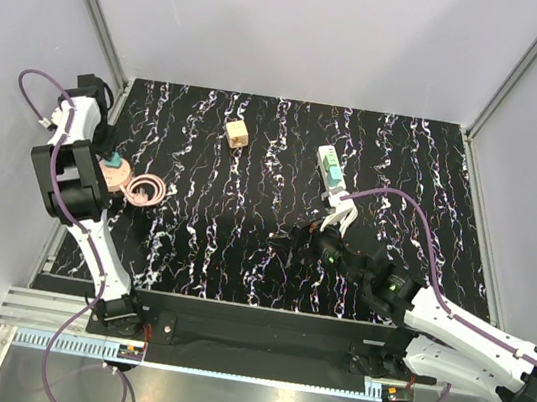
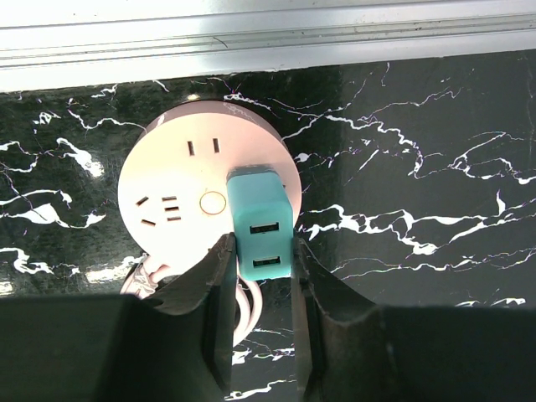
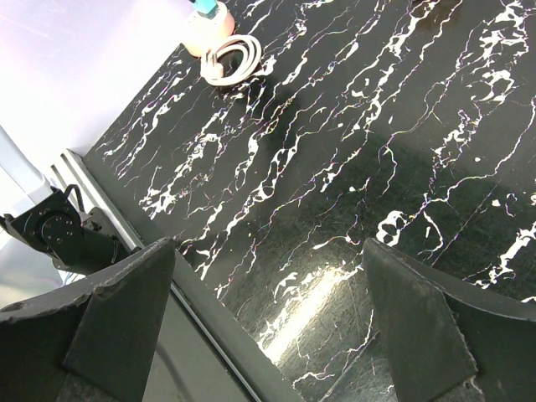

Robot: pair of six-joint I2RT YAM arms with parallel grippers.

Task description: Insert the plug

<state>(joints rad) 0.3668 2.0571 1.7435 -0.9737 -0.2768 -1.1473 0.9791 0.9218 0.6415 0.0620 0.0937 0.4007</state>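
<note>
The light-green plug [image 1: 334,177] lies at the far end of the white power strip [image 1: 327,156], right of the mat's centre; I cannot tell whether it is seated. My right gripper [image 1: 296,233] hovers open just in front of it, with nothing between its fingers [image 3: 126,293]. At the far left my left gripper [image 2: 261,255] is shut on the sides of a teal block [image 2: 260,219]. That block stands on a round pink socket hub [image 2: 167,180].
A small wooden cube [image 1: 237,135] sits at the back centre. The hub's pink cord [image 1: 149,189] lies coiled beside it. The strip's white cord [image 1: 339,215] is bunched by the right gripper. Grey walls and aluminium rails [image 2: 251,38] close in the black marbled mat [image 1: 241,248].
</note>
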